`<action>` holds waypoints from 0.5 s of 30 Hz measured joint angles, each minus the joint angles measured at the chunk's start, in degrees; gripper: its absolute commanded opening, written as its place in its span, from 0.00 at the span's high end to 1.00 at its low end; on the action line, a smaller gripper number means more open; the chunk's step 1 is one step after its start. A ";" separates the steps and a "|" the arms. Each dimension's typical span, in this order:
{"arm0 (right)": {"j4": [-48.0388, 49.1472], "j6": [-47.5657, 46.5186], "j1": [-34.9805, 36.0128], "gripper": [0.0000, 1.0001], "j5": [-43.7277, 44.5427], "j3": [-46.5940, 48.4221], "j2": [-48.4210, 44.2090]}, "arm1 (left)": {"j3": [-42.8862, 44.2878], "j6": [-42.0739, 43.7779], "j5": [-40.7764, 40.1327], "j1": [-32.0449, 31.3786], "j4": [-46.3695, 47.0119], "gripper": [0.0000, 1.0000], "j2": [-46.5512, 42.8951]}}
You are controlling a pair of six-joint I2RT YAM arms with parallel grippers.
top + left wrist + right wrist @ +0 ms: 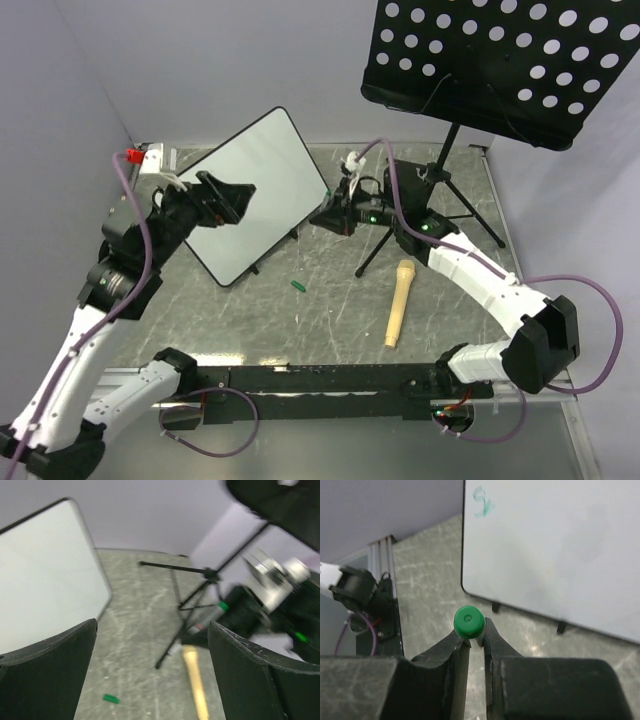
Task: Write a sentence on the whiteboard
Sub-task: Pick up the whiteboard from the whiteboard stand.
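Note:
The whiteboard (268, 175) stands tilted at the back left of the table, propped on small black feet. In the right wrist view the whiteboard (560, 545) carries one teal-green mark like an S (482, 502) near its top corner; that is all of the sentence that shows. My right gripper (475, 630) is shut on a marker whose green end (469, 622) sticks out past the fingertips, a short way off the board's edge. From above, the right gripper (332, 212) sits just right of the board. My left gripper (232, 195) hangs open and empty in front of the board's face.
A black perforated music stand (500, 60) on a tripod (455, 195) rises behind the right arm. A green marker cap (297, 286) and a pale wooden stick (397, 302) lie on the grey table. Purple walls close in at the left and back.

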 measured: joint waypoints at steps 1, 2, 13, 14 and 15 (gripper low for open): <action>0.13 -0.31 0.04 1.00 0.87 -2.08 -0.61 | -0.44 -0.33 1.27 3.04 -0.17 0.03 0.94; 0.24 -0.50 0.07 1.00 1.73 -3.76 -1.25 | -1.07 -0.52 2.14 5.16 -0.26 0.03 1.44; 3.69 -0.85 3.30 1.00 10.82 -13.73 -6.64 | -13.14 -2.40 5.90 21.07 -3.56 0.03 -1.77; 3.96 -0.83 3.32 1.00 11.32 -13.77 -6.60 | -13.66 -2.10 5.90 22.43 -3.82 0.03 -2.45; 4.22 -0.83 3.32 1.00 11.67 -13.79 -6.60 | -14.05 -1.73 5.79 23.78 -3.74 0.03 -2.82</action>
